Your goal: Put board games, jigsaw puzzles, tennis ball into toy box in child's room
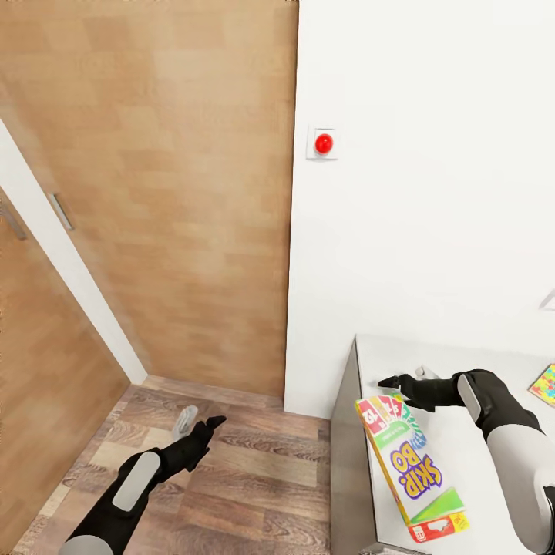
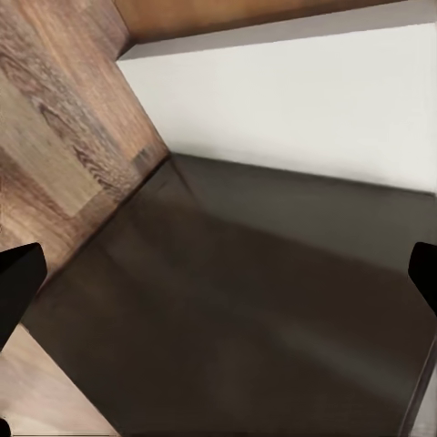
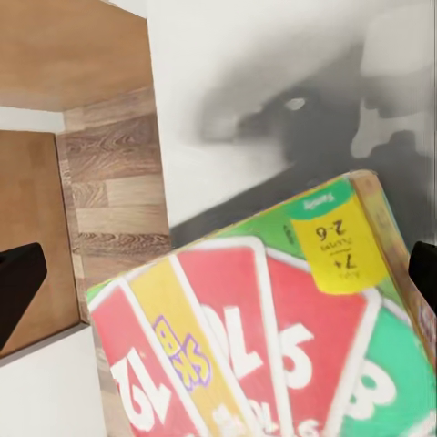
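Open wood floor [image 1: 254, 470] at seven o'clock; the table [image 1: 462, 370] at four carries the Skip-Bo box [image 1: 407, 469], white wall [image 1: 424, 231] behind.

We see a light wooden door [image 1: 162, 193] filling the upper left of the frame, with a white door frame [image 1: 62, 254] slanting across it. A white wall plate carrying 1 red button [image 1: 323, 143] sits upper centre, right of the door.
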`<state>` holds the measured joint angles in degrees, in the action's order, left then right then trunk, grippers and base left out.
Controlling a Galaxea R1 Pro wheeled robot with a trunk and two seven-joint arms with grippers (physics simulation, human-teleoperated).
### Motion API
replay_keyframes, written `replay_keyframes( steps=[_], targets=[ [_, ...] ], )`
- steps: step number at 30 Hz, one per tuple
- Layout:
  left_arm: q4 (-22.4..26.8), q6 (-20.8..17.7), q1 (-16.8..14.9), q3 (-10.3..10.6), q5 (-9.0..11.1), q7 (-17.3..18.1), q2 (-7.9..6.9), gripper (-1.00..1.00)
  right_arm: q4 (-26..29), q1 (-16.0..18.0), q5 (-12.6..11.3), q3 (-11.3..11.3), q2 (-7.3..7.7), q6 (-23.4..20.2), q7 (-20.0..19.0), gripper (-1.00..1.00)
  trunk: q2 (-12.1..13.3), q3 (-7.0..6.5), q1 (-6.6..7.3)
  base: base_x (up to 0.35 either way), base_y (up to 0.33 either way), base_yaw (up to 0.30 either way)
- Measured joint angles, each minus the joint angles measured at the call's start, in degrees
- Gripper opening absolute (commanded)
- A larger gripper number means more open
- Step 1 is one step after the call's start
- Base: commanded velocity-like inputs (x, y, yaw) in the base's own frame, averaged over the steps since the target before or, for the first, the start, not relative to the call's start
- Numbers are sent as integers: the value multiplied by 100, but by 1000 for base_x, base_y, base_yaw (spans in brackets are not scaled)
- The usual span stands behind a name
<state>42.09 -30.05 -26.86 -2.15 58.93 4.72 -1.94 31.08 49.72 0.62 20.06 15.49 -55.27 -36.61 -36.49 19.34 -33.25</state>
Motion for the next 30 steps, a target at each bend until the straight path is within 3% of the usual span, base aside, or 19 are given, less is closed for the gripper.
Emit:
replay_keyframes(
  steps=[16, 30],
  targets=[
    [2, 33, 1, 85, -2, 27, -1, 100, 0, -1, 1, -1, 0, 0, -5, 100, 0, 0, 1, -91, 0, 22],
    [4, 34, 2, 88, -1, 27, -2, 100, -2, 0, 3, -5, -1, 1, -5, 100, 0, 0, 1, -5, 0, 231]
  ],
)
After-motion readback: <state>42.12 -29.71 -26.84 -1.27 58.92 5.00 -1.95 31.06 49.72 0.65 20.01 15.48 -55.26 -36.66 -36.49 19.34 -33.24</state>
